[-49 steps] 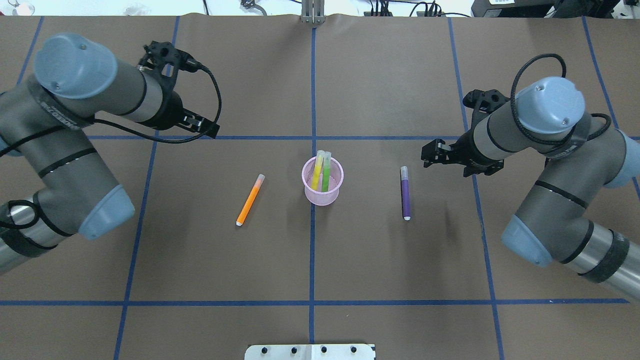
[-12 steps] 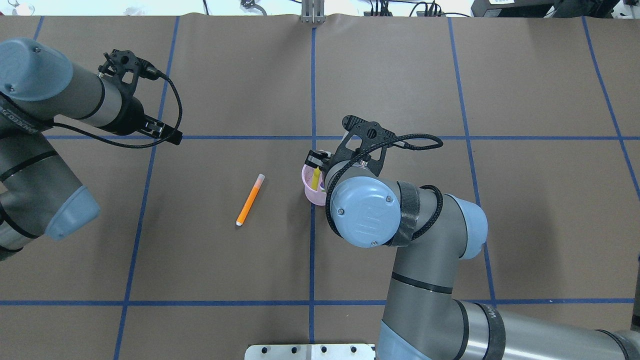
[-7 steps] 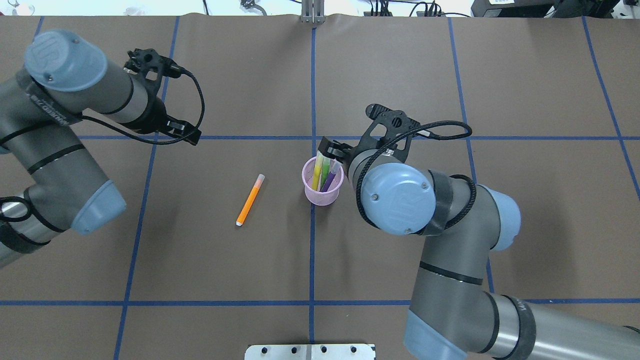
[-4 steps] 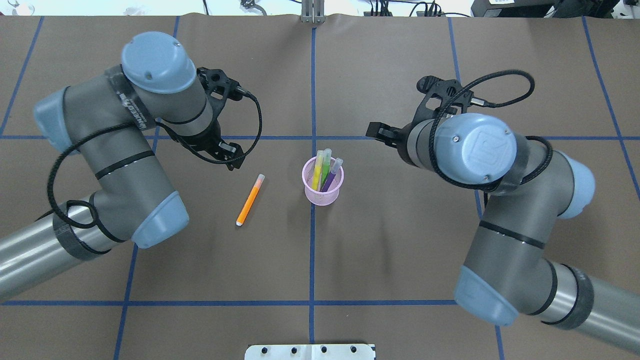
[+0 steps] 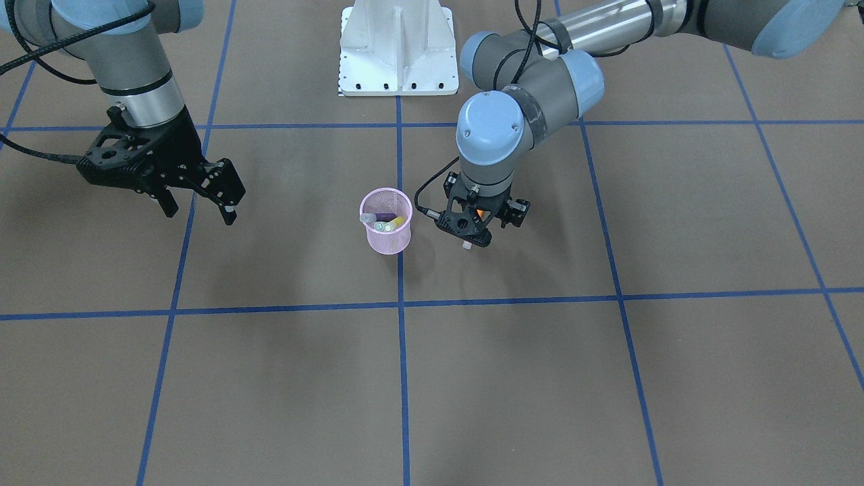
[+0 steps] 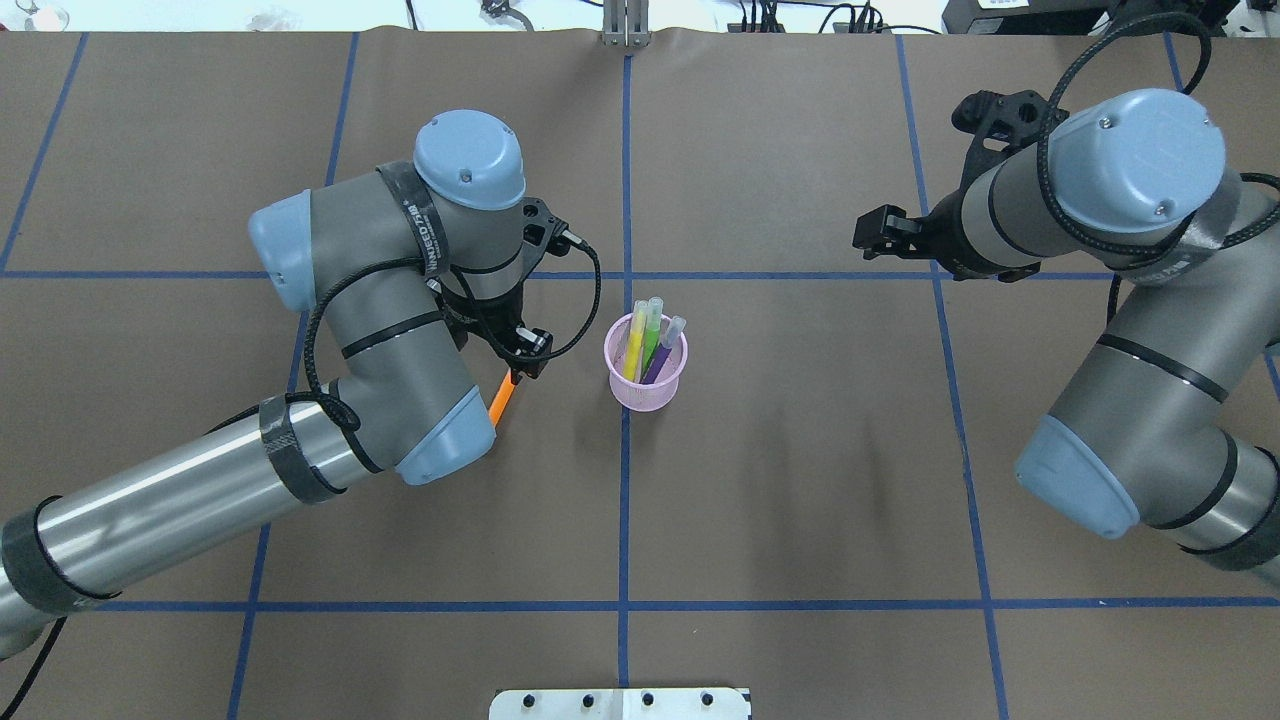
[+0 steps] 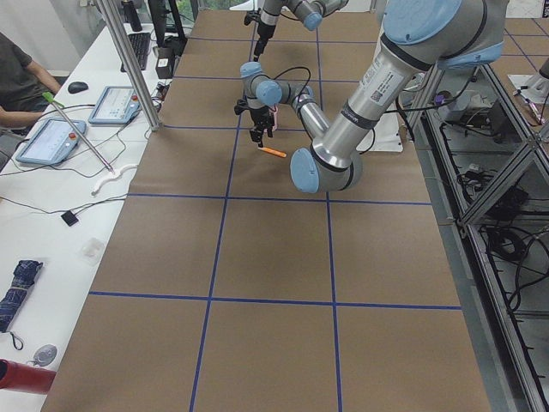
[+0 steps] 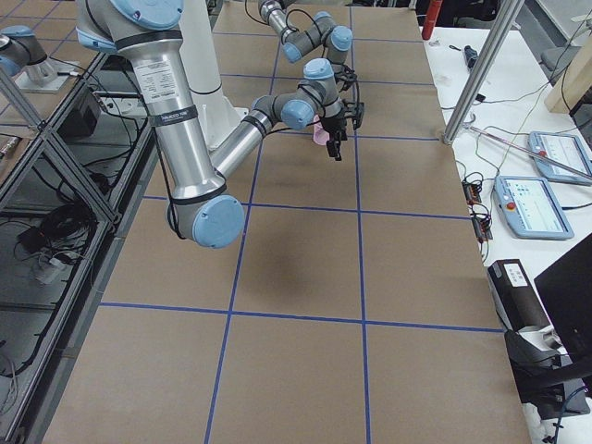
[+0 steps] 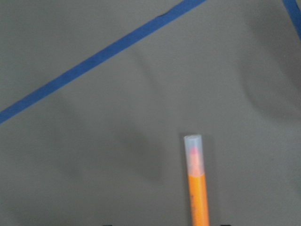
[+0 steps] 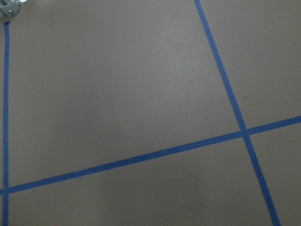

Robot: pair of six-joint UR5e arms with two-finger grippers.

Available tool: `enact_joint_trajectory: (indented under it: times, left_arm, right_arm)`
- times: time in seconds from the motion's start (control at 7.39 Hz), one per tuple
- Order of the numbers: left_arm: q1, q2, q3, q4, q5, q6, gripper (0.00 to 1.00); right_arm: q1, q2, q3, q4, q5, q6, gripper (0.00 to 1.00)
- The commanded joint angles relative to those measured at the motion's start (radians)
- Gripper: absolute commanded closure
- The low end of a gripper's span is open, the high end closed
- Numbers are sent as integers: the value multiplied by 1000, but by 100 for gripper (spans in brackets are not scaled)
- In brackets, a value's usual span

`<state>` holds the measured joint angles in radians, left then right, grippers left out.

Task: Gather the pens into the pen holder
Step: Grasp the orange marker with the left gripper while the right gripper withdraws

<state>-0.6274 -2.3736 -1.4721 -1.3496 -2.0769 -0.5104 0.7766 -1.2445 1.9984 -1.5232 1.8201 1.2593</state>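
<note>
The pink mesh pen holder [image 6: 645,385] stands at the table's middle with the yellow pen [image 6: 634,350], green pen [image 6: 651,335] and purple pen [image 6: 664,352] upright in it. The orange pen [image 6: 502,398] lies flat on the table to its left. My left gripper [image 6: 520,358] is low over the pen's capped end, open, with one finger on each side of the pen. The left wrist view shows the orange pen [image 9: 198,193] with its pale cap pointing away. My right gripper [image 5: 199,202] is open and empty, far off to the holder's right in the overhead view.
Brown paper with blue tape lines [image 6: 625,500] covers the table. The robot's white base plate [image 5: 398,47] sits at the near edge. The right wrist view shows only bare paper and tape lines [image 10: 141,157].
My left arm has swung in and come down over the orange pen. My right arm has pulled back further to the right, away from the holder, which now holds the purple pen.
</note>
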Motion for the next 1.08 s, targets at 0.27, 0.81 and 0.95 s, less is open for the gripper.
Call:
enact_joint_trajectory:
  times: [0.27,0.81,0.95]
  left_arm:
    - [2,-21,82,-39,-35,-10,27]
    - [17,-19,113,-66,-35,-28,31]
    - [17,-19,124,-88,-37,-30,31]
  right_arm:
    - [9,-7,-3,0,16,-14,0]
    - [7,-6,-6,0,16,-14,0]
    - [7,-6,-6,0,16,-14,0]
